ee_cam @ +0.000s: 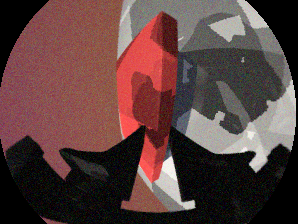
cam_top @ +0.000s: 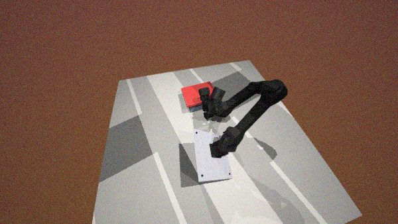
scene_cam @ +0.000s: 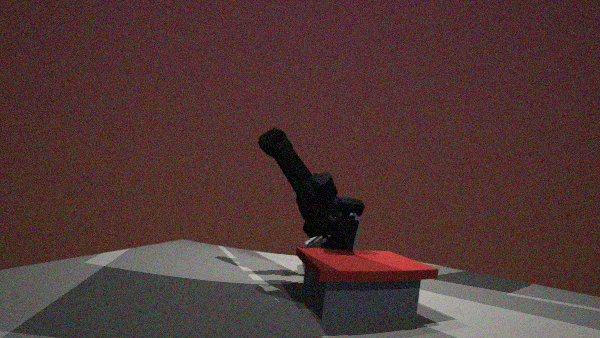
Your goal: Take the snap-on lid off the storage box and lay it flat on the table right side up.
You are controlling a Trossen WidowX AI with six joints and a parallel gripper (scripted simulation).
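Observation:
The red lid (cam_top: pixel 192 95) (scene_cam: pixel 372 262) (ee_cam: pixel 142 62) lies across the top of the grey-blue storage box (cam_top: pixel 195 109) (scene_cam: pixel 370 306) (ee_cam: pixel 185 97), with its flat face up. In the exterior view a dark band runs under the lid's front rim; whether it is shadow or a gap I cannot tell. My gripper (ee_cam: pixel 156 128) is shut on the lid's edge on the side toward the arm's base. In the wrist view one fingertip is on each side of that red edge. In the exterior view the fingertips are hidden behind the lid.
The arm's pale base plate (cam_top: pixel 213 170) lies on the table (cam_top: pixel 139 195), on the near side of the box in the top view. The arm bends out to the right there. The table's far edge runs behind the box. Light and dark patches cross the table.

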